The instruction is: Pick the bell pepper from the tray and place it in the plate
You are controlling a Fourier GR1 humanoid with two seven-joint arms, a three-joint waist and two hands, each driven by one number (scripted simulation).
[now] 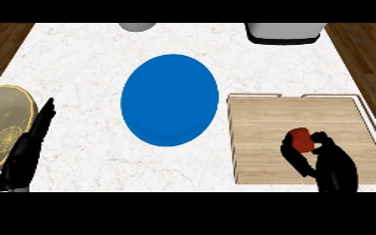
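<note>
A: From the head view, where is the pepper (300, 139)?

B: It is red and sits over the wooden tray (294, 114), at the right side of the counter (81, 64). The right hand (323, 159) has its fingers and thumb curled round it, thumb on the left of it, fingers on the right.

A: Is it lifted off the tray?

B: I cannot tell; the hand hides its underside.

A: And the plate (169, 99)?

B: Blue, in the middle of the counter, left of the tray and apart from it. Nothing lies on it.

A: The left hand (29, 139)?

B: At the left edge, fingers straight and together, pointing up the counter, holding nothing. It lies just beside a yellowish round dish (13, 117) that is cut off by the left edge.

A: Anything further back?

B: A grey round thing (137, 27) and a pale box with a dark base (284, 32), both cut off at the far edge.
</note>
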